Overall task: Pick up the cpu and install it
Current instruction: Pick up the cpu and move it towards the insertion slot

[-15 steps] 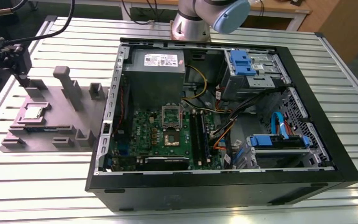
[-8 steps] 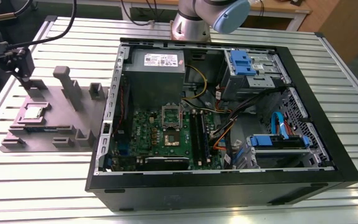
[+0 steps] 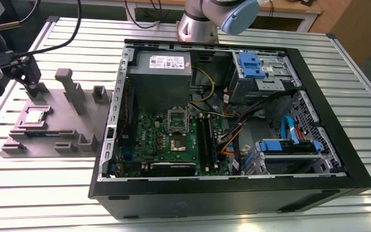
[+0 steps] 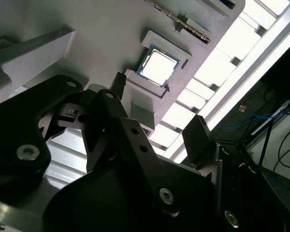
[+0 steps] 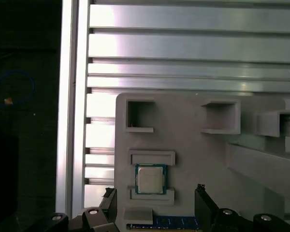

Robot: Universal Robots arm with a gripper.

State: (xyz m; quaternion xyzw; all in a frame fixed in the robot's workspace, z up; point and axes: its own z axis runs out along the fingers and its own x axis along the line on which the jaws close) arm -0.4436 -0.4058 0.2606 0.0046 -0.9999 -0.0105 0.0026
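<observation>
Awaiting pickup: the cpu lies flat in a square recess of the grey fixture on the slatted desk, to the exterior view's left of the open case. The claw of the 1 arm hangs just over the fixture. Its 2 fingers are apart and hold nothing, with the chip close by in both wrist views. Inside the case, the power supply bears a white label, its print too small to read.

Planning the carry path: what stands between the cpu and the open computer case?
In the exterior view, grey upright posts stand between the cpu and the case, whose metal side wall faces them.
</observation>
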